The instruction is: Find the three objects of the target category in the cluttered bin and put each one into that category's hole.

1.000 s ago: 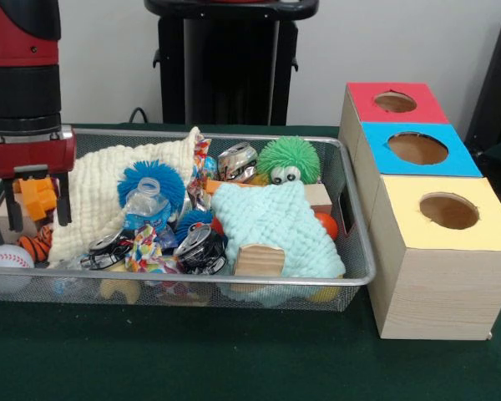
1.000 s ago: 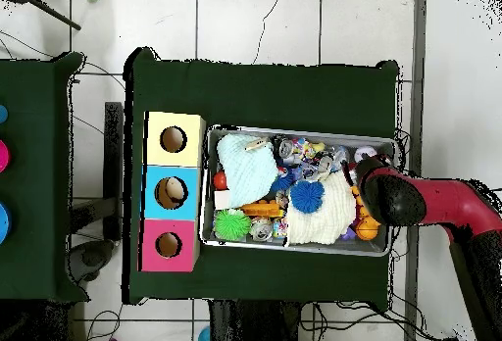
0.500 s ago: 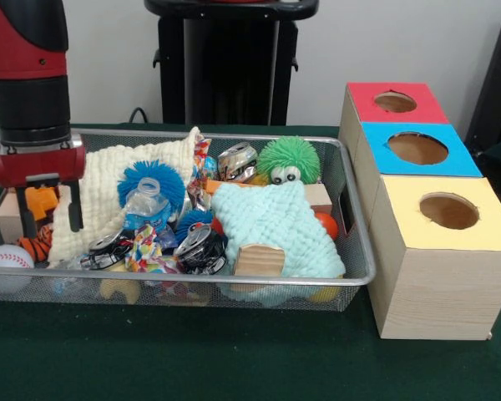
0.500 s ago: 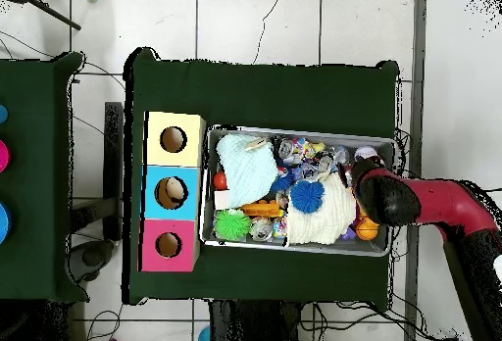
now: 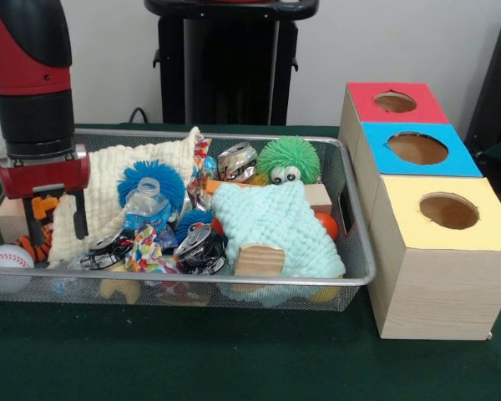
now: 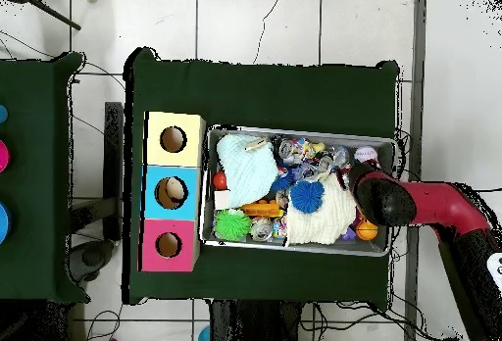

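Over at the left end of the silver wire-mesh bin (image 5: 351, 251), the red and black gripper (image 5: 57, 224) hangs low with its two dark fingers (image 5: 80, 215) spread apart and nothing between them. It sits right in front of the cream knitted cloth (image 5: 108, 188), with a small orange toy (image 5: 43, 205) just behind the fingers and a white baseball (image 5: 7, 257) near the bin's front-left corner.

The rest of the bin is a mess: fuzzy blue ball (image 5: 154, 180), crushed clear plastic bottle (image 5: 146, 209), three crushed cans (image 5: 202, 247), spiky green ball with googly eyes (image 5: 289, 160), and a mint green knitted cloth (image 5: 275, 221) draped over a wooden block (image 5: 259, 261).

Beside the bin stands the row of wooden boxes, each with a round hole: red-topped (image 5: 395, 102), blue-topped (image 5: 417, 149), and yellow-topped (image 5: 447, 211).

From overhead, the arm (image 6: 431, 205) reaches across the bin's edge (image 6: 294, 251).
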